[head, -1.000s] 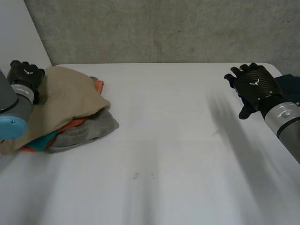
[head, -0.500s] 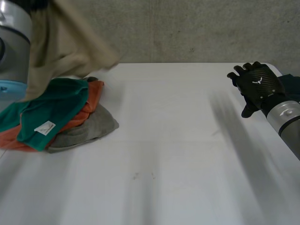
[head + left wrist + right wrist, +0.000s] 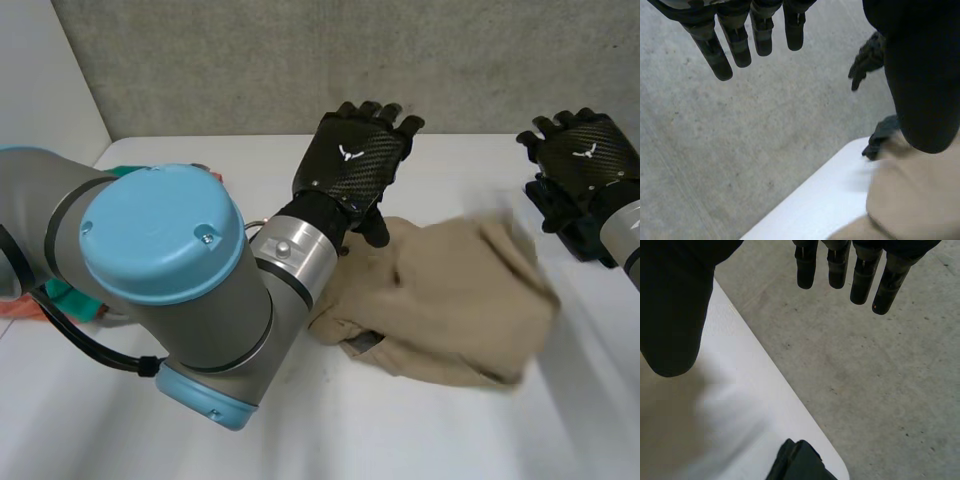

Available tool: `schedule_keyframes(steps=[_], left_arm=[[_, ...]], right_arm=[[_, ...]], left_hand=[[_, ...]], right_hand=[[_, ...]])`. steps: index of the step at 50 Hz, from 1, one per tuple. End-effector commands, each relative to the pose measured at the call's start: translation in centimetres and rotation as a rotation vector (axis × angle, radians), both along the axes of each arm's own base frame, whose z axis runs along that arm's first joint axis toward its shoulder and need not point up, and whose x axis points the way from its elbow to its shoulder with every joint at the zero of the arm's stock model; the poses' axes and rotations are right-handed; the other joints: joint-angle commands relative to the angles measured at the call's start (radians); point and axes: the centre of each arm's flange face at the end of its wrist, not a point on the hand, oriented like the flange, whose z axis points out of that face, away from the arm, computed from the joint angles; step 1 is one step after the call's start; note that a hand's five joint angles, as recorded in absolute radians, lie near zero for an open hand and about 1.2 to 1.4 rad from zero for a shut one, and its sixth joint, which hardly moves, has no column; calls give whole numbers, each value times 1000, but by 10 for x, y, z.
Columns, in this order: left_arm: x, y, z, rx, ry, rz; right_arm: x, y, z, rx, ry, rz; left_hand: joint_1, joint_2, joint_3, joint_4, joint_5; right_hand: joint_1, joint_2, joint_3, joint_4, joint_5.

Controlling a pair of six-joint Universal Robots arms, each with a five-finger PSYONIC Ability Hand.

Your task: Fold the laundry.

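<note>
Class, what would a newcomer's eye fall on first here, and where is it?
The left arm, light-blue capped, looms largest, reaching across the white table from the near left. Its open left hand is at the far edge of a crumpled tan garment mid-table; the open right hand hangs at the far right.

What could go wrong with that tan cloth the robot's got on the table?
The tan cloth lies bunched up, so folding it as it is could trap wrinkles. Neither the left hand nor the right hand grips it; both are open, so a push might just slide it. The left arm sits close to the pile and could knock it.
</note>
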Motion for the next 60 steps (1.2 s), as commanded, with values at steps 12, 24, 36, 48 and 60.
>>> schedule_keyframes(steps=[12, 24, 36, 48, 60], left_arm=[[64, -63, 7, 17, -68, 227], [66, -102, -76, 106, -290, 257], [41, -129, -113, 112, -282, 174], [24, -142, -137, 110, -279, 100], [23, -141, -152, 140, -300, 90]], right_arm=[[-6, 33, 30, 239, 12, 67], [4, 79, -12, 575, -4, 168], [2, 69, -48, 528, 20, 136], [0, 68, -40, 499, 21, 127], [-2, 66, -41, 497, 20, 120]], left_hand=[[-10, -22, -27, -20, -39], [29, 16, 11, 18, -1], [99, 86, 82, 88, 69], [307, 295, 290, 297, 278], [823, 811, 806, 813, 794]], right_hand=[[-21, -43, -36, -56, -60], [-21, -43, -36, -56, -60], [-21, -43, -36, -56, -60], [-21, -43, -36, -56, -60], [-21, -43, -36, -56, -60]])
